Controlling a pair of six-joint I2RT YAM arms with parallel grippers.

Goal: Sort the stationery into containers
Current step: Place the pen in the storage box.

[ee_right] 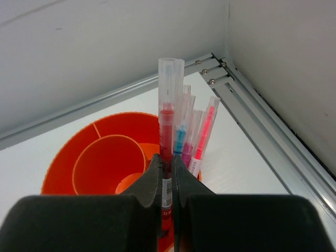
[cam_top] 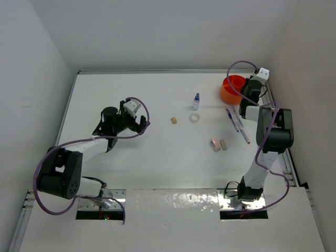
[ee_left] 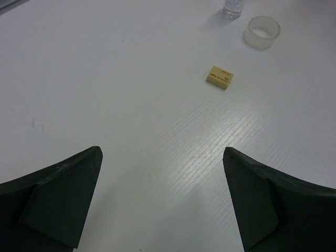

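Observation:
The round orange tub [cam_top: 230, 89] stands at the far right. My right gripper [ee_right: 167, 160] is shut on a red pen [ee_right: 168, 100], held upright over the tub's rim [ee_right: 79, 147]. Blue [ee_right: 180, 137] and pink [ee_right: 206, 128] pens stand in a compartment just behind it. My left gripper [ee_left: 163, 152] is open and empty above bare table, left of centre. Ahead of it lie a tan eraser [ee_left: 220, 77], a clear tape ring [ee_left: 262, 31] and a small bottle [ee_left: 233, 7]. Loose pens [cam_top: 237, 124] lie on the table near the right arm.
Two small erasers [cam_top: 219, 144], one pink and one pale, lie side by side right of centre. Grey walls close in the table at the back and both sides. A metal rail [ee_right: 262, 121] runs along the table edge beside the tub.

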